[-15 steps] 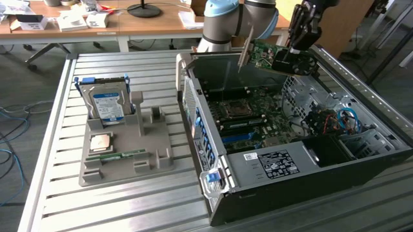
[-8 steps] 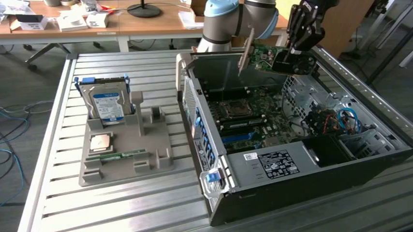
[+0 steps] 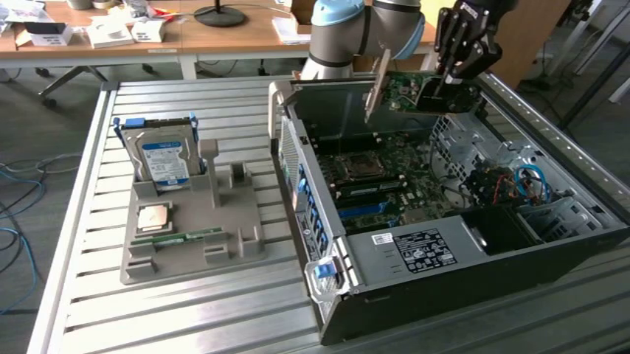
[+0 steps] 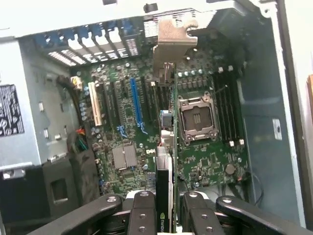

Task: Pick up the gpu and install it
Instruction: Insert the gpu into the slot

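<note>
My gripper [image 3: 445, 87] is shut on the gpu [image 3: 402, 90], a dark green circuit card with a metal bracket [image 3: 376, 82] at one end. The card hangs on edge in the air above the back part of the open computer case [image 3: 325, 243]. In the wrist view the gpu [image 4: 166, 166] runs edge-on between my two black fingers [image 4: 143, 215], with its bracket [image 4: 171, 44] at the far end. Below it lies the motherboard [image 4: 122, 127] with a long blue slot [image 4: 136, 105] and the processor socket [image 4: 196, 117].
A grey holder tray [image 3: 187, 243] beside the case carries a silver hard drive [image 3: 162, 158], a processor chip [image 3: 153, 216] and a narrow green memory stick [image 3: 177, 237]. The case walls, power supply [image 3: 418, 247] and cables [image 3: 527, 181] ring the motherboard. A cluttered desk [image 3: 197, 33] stands behind.
</note>
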Robot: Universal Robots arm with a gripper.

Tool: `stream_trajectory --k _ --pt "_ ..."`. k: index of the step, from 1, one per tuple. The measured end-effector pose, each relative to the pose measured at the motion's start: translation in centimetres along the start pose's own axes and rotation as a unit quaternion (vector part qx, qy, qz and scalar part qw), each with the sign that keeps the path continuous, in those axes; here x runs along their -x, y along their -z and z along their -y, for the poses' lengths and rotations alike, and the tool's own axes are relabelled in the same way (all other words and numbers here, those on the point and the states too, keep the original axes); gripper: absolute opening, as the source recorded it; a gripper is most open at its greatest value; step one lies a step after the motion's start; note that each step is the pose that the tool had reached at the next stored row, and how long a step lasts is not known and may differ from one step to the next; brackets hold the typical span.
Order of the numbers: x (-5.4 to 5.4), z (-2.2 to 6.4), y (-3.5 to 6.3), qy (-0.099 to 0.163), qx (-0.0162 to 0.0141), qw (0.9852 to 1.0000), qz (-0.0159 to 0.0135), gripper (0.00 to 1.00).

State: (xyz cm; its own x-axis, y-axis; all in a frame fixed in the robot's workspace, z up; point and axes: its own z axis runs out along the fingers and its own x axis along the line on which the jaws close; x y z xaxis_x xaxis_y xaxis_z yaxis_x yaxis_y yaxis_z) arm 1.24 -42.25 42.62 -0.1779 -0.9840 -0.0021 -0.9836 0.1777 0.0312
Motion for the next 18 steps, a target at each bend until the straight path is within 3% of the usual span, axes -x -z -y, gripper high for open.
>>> stream_trajectory --k 4,8,13,15,18 --pt "0.00 0.00 -0.03 0.034 0.0000 0.9994 -0.0016 0.26" --pt "0.00 0.00 -0.06 0.066 0.0000 0.9978 -0.0027 0.26" --pt "0.00 -0.01 -0.06 0.071 0.0000 0.9975 -0.0028 0.26" --pt "-0.01 -0.09 -0.12 0.071 -0.0020 0.9974 -0.0024 0.26" --pt "-0.05 -0.29 -0.19 0.072 -0.0083 0.9973 -0.0016 0.26"
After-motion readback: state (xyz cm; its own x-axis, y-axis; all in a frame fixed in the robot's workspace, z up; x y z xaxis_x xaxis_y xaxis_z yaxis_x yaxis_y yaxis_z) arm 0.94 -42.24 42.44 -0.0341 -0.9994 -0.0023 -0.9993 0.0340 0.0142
